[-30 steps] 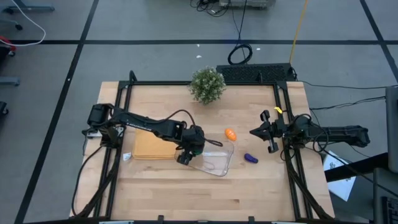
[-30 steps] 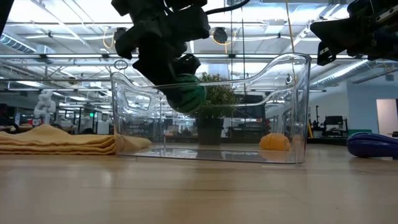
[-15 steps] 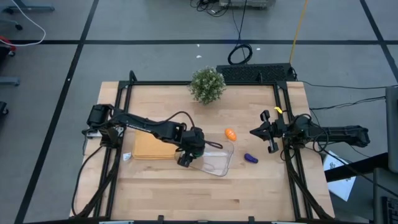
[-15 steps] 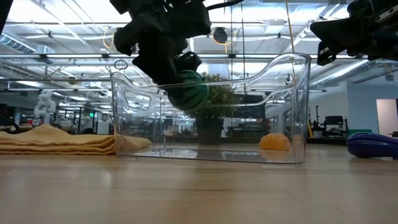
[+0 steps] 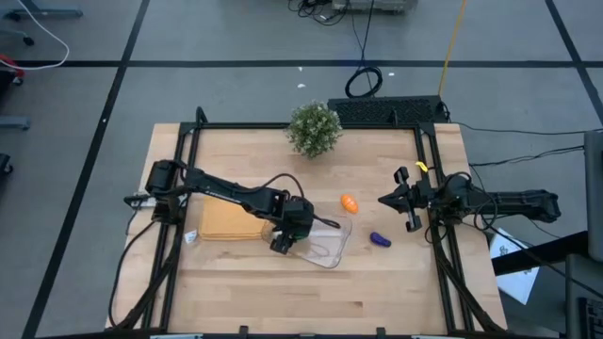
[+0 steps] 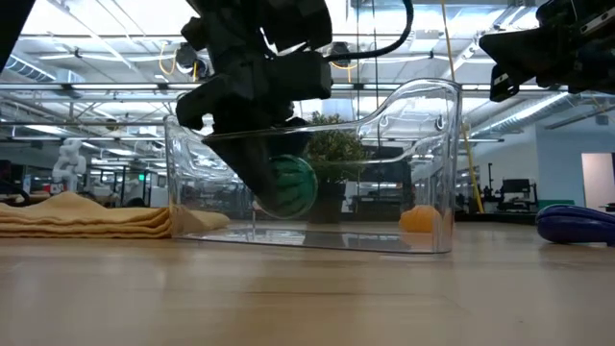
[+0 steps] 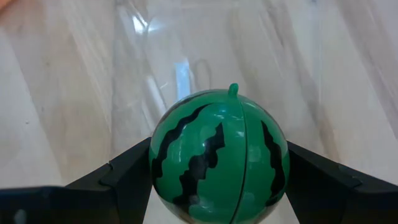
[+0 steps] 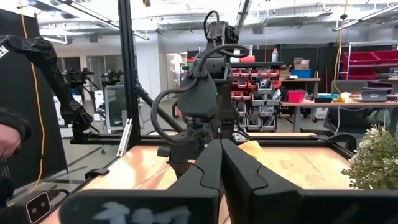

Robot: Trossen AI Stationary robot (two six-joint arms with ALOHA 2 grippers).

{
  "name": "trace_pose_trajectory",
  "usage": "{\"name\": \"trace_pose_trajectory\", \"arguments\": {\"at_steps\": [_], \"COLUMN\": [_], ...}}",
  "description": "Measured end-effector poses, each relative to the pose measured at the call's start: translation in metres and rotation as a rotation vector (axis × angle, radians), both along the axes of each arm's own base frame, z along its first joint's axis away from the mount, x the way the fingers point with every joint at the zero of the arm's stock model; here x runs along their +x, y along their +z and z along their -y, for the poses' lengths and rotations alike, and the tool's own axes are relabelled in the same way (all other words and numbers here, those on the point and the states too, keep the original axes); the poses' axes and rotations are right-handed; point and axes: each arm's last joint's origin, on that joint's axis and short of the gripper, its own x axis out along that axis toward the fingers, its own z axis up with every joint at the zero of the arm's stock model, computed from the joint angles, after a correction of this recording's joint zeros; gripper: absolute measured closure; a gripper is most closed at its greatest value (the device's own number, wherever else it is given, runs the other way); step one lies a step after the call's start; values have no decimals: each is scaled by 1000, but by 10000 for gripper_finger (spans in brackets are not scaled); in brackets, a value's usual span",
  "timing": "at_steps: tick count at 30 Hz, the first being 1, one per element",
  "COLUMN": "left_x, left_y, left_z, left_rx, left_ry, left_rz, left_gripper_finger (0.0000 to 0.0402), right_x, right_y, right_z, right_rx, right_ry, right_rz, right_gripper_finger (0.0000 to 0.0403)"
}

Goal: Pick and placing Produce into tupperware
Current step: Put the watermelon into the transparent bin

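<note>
A round green produce piece (image 7: pixel 219 157) is held between the left gripper (image 7: pixel 217 180) jaws, directly above the tupperware (image 6: pixel 423 173) floor.

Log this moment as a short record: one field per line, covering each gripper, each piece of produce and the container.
left gripper: lowered into the tupperware, shut on the round green piece
right gripper: shut, holding nothing, waiting above the table's right side
round green piece: watermelon-striped, between the left fingers, not yet released
orange piece: on the table just beyond the tupperware's far edge, outside it
purple piece: on the table to the right of the tupperware, outside it
tupperware: clear, beside the tan mat
potted plant: at the table's far edge
</note>
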Motion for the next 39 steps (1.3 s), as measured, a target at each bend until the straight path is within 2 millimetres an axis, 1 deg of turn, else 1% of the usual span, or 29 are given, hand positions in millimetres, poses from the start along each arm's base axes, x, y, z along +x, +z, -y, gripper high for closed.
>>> {"name": "trace_pose_trajectory", "arguments": {"at_steps": [21,25,28,33,39], "left_x": [-1,-1,-1,-1,-1], "left_y": [0,0,0,0,0], "left_z": [-2,-3,-6,-7,-7], "left_rx": [39,19,-18,-20,-20], "left_ry": [-18,-8,21,28,29], "left_rz": [2,-10,-15,-15,-14], "left_gripper_finger": [105,104,91,64,60], "right_x": [0,0,0,0,0], "right_y": [0,0,0,0,0], "right_z": [0,0,0,0,0], "right_rx": [-1,-1,-1,-1,-1], "right_ry": [0,0,0,0,0], "right_rz": [0,0,0,0,0], "right_gripper_finger": [403,403,403,403,403]}}
